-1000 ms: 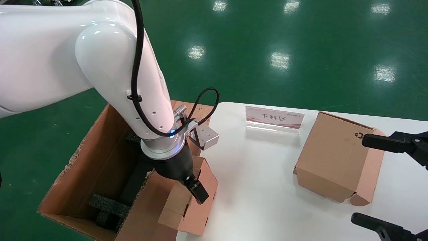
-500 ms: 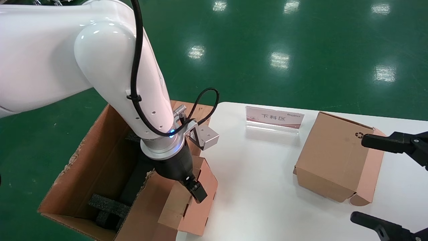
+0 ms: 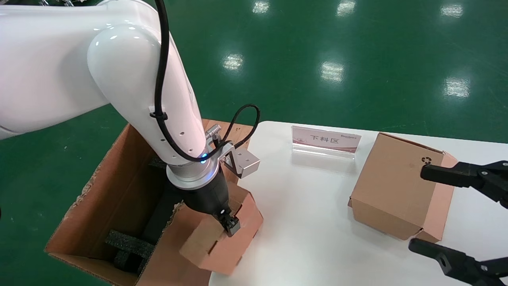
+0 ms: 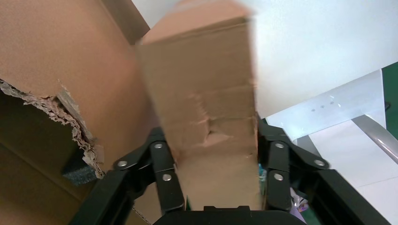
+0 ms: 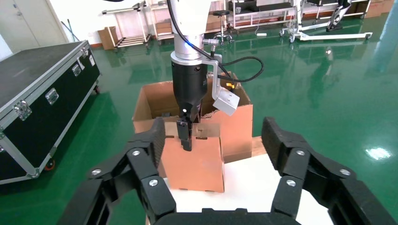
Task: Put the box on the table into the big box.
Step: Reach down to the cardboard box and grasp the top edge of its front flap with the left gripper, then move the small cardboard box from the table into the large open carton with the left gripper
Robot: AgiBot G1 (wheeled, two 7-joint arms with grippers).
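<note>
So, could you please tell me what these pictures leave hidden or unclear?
- Head view: the left tool and arm cover part of the box and much of the big box interior.
- Left wrist view: the box is blurred and fills the middle of the frame.
- Head view: the right tool is cut off by the edge.

A small plain brown box with pinkish sides and slit tabs hangs tilted at the white worktop's rounded edge, touching the big box. That large, ragged-edged carton stands open beside the worktop, with black foam blocks inside.
</note>
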